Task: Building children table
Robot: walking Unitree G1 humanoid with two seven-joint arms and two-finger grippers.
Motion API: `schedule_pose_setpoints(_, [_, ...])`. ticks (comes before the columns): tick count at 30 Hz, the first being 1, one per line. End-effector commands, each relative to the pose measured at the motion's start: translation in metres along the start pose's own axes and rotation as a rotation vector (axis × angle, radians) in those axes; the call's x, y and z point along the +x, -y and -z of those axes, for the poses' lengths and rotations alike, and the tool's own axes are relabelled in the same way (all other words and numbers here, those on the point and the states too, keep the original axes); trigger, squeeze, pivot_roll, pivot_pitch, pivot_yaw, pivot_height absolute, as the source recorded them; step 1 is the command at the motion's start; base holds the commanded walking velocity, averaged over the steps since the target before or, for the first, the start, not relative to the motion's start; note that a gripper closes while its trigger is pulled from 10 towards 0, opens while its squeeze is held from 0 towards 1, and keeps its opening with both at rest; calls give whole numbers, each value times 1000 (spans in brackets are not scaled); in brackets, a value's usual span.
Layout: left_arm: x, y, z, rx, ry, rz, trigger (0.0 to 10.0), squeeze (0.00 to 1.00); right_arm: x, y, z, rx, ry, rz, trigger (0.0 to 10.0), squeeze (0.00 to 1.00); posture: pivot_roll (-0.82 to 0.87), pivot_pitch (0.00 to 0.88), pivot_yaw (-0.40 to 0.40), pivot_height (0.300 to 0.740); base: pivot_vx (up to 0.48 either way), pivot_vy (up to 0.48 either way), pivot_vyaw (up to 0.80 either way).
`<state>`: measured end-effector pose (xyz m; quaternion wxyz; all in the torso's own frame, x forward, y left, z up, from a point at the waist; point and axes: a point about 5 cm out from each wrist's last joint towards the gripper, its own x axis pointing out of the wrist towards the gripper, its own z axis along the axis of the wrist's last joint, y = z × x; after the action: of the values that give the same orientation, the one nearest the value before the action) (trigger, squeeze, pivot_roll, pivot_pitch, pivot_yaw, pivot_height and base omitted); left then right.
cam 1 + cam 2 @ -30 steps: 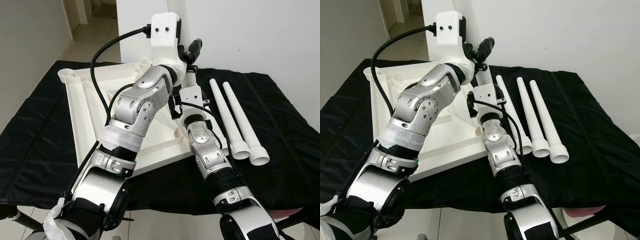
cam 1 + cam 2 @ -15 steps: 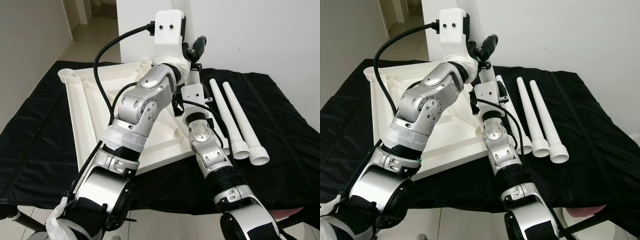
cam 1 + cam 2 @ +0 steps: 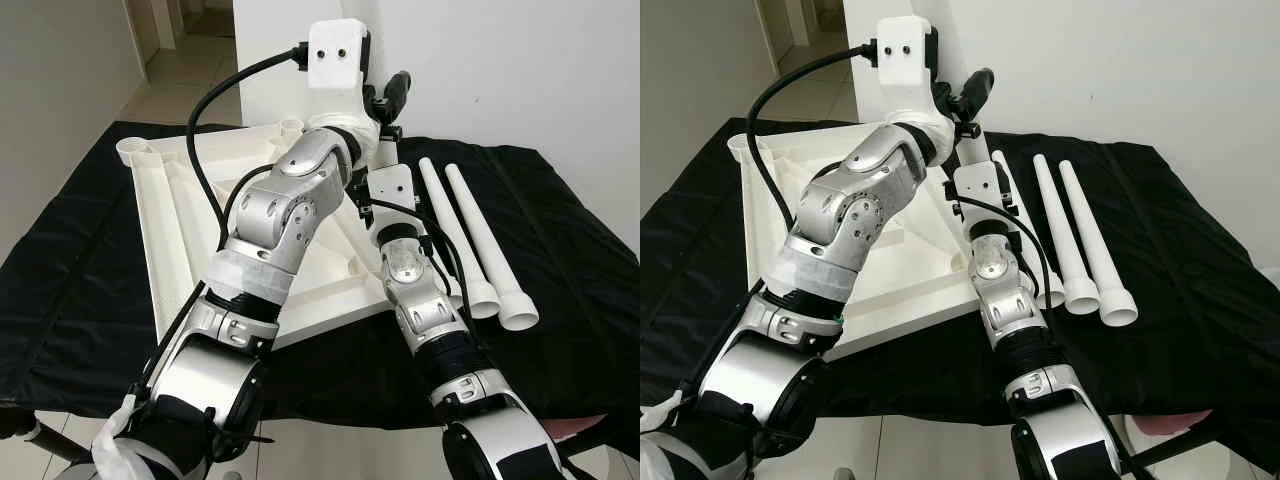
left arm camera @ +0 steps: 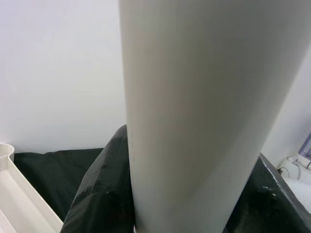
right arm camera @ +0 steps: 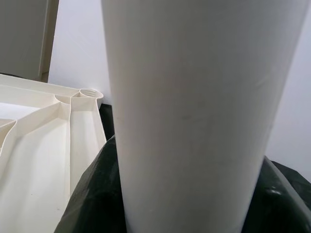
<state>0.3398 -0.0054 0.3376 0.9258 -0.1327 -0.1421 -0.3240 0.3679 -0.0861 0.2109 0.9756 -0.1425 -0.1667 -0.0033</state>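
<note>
Where both arms cross above the inverted tabletop (image 3: 170,215) on the black cloth (image 3: 560,260): left gripper (image 3: 392,100), finger state indeterminate; three loose legs (image 3: 1080,235) toward cloth's right edge. Wrist views: white leg (image 4: 194,111) up close; right gripper, fingers indeterminate

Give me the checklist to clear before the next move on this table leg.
1. Table top lies underside up on the black cloth: ok.
2. Left gripper and right gripper are together at the table top's near right corner, the left one higher: ok.
3. Leg stands upright close before both wrist cameras: ok.
4. Leg seated in its corner socket: cannot tell, the arms hide the joint.
5. Far left corner socket is open and unblocked: ok.
6. Three spare legs lie side by side on the cloth to the robot's right: ok.
</note>
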Motion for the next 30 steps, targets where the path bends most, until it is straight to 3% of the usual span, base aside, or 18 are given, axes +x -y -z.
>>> schedule_pose_setpoints(1, [2,11,-3,30,4,67,10000,0,3,-1,-3,13,2,5,4471,0,42,0,-34,740,0,0,0])
schedule_pose_setpoints(2, [2,12,-3,7,11,78,10000,0,3,0,-2,27,-2,6,9765,0,42,0,-34,740,0,0,0])
schedule_pose_setpoints(3, [2,12,-3,7,11,78,10000,0,3,0,-2,27,-2,6,9765,0,42,0,-34,740,0,0,0])
schedule_pose_setpoints(4, [2,13,-3,-1,15,82,10000,1000,4,0,-2,38,-6,4,10000,0,41,0,-32,740,0,0,0])
schedule_pose_setpoints(16, [2,7,-8,-31,45,43,10000,1000,4,-1,-2,102,-29,-3,10000,0,46,6,-35,740,0,0,0])
schedule_pose_setpoints(17, [1,5,-8,-27,45,36,10000,161,4,0,-2,122,-35,5,10000,0,46,6,-35,740,0,0,0])
schedule_pose_setpoints(18, [1,4,-8,-19,43,31,10000,0,4,2,-1,147,-37,13,10000,0,46,6,-35,740,0,0,0])
schedule_pose_setpoints(25, [-5,-6,-6,-16,51,-5,10000,0,5,20,7,266,-88,89,10000,0,37,32,-20,740,0,0,0])
schedule_pose_setpoints(30, [-8,-7,-7,-15,69,3,10000,0,4,27,12,249,-98,111,10000,0,34,37,-18,740,0,0,0])
